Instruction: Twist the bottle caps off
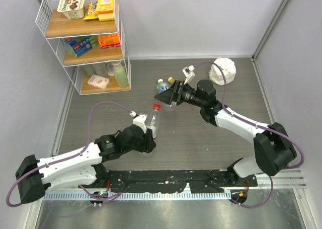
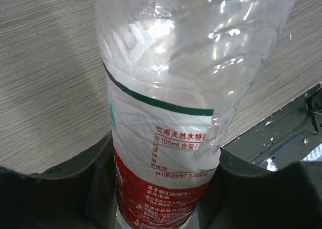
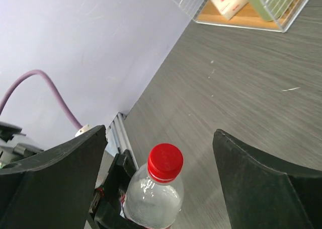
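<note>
My left gripper (image 1: 150, 134) is shut on the lower body of the clear bottle with the red label (image 1: 153, 121) and holds it upright. In the left wrist view the bottle (image 2: 166, 113) fills the gap between the jaws (image 2: 163, 194). Its red cap (image 1: 156, 106) is on the neck. My right gripper (image 1: 165, 99) is open just beyond the cap. In the right wrist view the red cap (image 3: 165, 162) sits between and below the spread fingers of the right gripper (image 3: 160, 134), not touching them. The blue-white label bottle (image 1: 162, 87) with its white cap and a yellow cap (image 1: 171, 80) stand behind the right gripper.
A white wire shelf (image 1: 85, 37) with boxes and bottles stands at the back left, also in the right wrist view (image 3: 251, 7). A white crumpled bag (image 1: 223, 70) lies at the back right. A black rail (image 1: 166, 181) runs along the near edge.
</note>
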`<state>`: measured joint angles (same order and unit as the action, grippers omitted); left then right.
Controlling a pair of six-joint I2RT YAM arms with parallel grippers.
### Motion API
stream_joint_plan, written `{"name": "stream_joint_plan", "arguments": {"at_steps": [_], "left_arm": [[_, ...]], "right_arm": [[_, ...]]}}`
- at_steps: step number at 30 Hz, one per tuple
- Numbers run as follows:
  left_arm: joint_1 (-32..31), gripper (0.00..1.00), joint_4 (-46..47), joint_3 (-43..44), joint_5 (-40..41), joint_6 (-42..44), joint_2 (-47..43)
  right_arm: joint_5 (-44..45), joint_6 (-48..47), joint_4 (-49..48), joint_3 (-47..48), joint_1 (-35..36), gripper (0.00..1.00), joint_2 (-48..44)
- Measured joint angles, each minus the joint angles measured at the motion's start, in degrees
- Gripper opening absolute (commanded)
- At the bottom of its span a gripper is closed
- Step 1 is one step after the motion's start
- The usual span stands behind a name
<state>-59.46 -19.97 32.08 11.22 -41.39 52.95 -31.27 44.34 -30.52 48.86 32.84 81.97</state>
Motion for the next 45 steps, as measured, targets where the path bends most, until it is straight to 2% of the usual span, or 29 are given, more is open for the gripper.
{"name": "stream_joint_plan", "arguments": {"at_steps": [7, 13, 15, 21, 25, 34, 37, 45], "left_arm": [[0.0, 0.0, -2.2, 0.2, 1.9, -0.3, 1.5], [0.0, 0.0, -6.6, 2.1, 5.4, -0.4, 5.1], [-0.1, 0.0, -8.2, 2.9, 7.1, -0.5, 5.9], [-0.4, 0.0, -10.3, 4.4, 10.8, -0.6, 7.1], [-0.8, 0.0, -11.0, 5.0, 12.7, -0.6, 8.3], [-1.5, 0.0, -11.8, 6.4, 15.2, -0.6, 11.5], [-1.9, 0.0, -11.9, 6.4, 15.5, -0.7, 11.9], [-2.8, 0.0, -12.5, 7.5, 16.1, -1.4, 11.9]], "right_arm": [[9.0, -4.8, 13.4, 5.7, 1.0, 0.96, -1.4], [21.8, -8.0, 26.8, 15.0, 6.5, 0.97, -0.3], [26.8, -8.4, 31.4, 19.8, 8.8, 0.97, 2.1], [34.0, -8.5, 39.6, 27.2, 13.0, 0.97, 9.4], [36.4, -8.2, 43.3, 28.8, 14.3, 0.97, 13.6], [35.8, -7.1, 46.2, 28.8, 14.6, 0.86, 15.7], [34.8, -6.6, 45.4, 28.2, 14.6, 0.72, 15.7], [29.7, -4.3, 41.8, 24.5, 14.7, 0.52, 15.6]]}}
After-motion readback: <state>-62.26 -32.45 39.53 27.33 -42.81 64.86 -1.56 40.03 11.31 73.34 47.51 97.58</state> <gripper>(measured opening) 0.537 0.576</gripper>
